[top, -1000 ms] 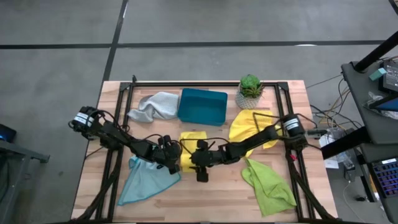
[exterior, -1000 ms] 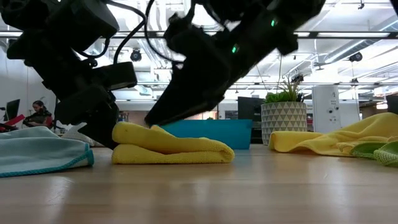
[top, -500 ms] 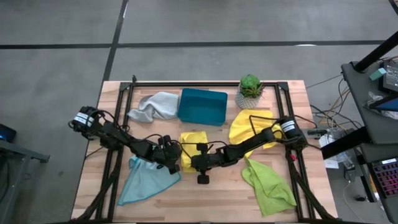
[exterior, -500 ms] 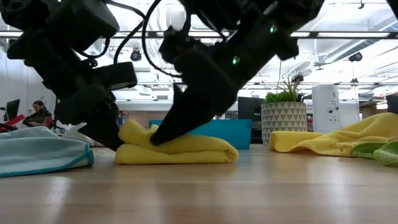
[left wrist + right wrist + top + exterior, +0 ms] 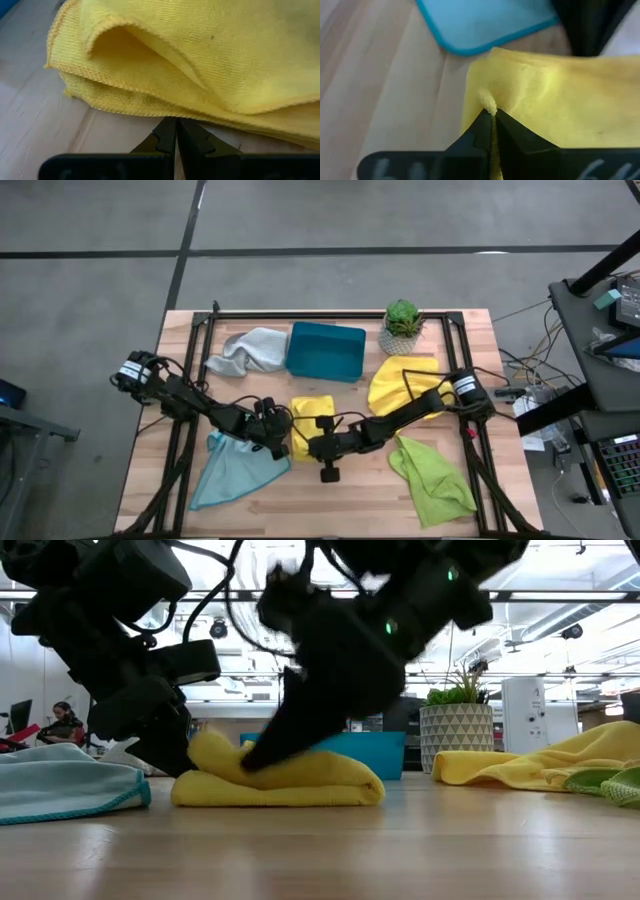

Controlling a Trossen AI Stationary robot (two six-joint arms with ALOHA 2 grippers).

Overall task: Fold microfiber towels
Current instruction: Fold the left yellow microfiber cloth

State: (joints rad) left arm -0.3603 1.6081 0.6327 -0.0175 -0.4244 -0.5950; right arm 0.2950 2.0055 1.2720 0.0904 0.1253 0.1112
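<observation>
Yellow towel [image 5: 555, 95] pinched in closed right tool [image 5: 492, 117].

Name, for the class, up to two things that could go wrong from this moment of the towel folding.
1. The right gripper is shut on only a small tuft at the edge of the folded yellow towel; that pinch may slip or lift a single layer, undoing the fold.
2. The left gripper is shut beside the towel's layered edge, seemingly holding nothing, so the towel could slide across the table toward the light blue towel when pulled.
</observation>
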